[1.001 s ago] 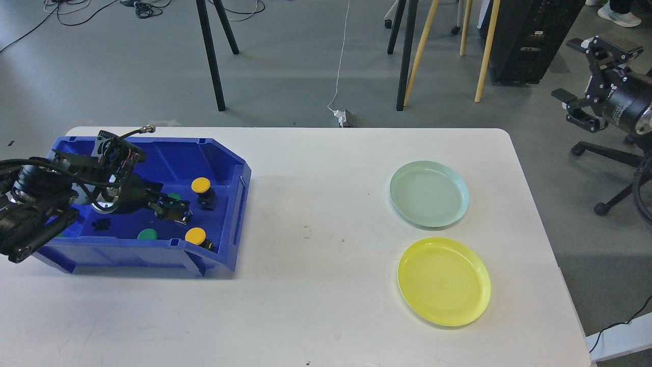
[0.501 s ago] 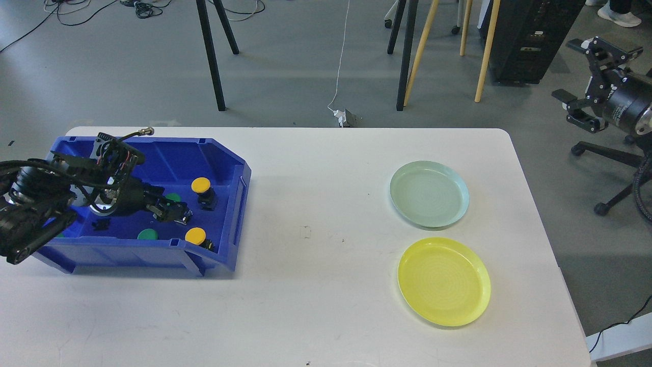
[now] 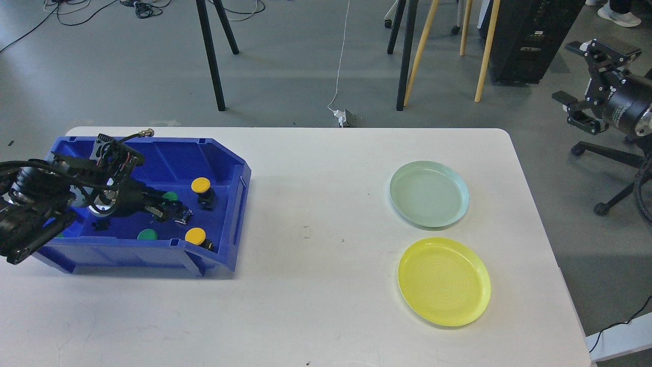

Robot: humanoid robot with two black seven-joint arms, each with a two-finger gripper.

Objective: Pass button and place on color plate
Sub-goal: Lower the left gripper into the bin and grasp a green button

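Green button [image 3: 170, 195] lies just behind left gripper [image 3: 173, 214] (grip state unclear) in blue bin [image 3: 232, 204]

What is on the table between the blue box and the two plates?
Nothing; the head view shows bare white table between the blue box and both plates.

You get bright, even overhead light with soft shadows under the blue bin [image 3: 232, 204] and plates, mild glare on the white table [image 3: 316, 295], sharp focus throughout
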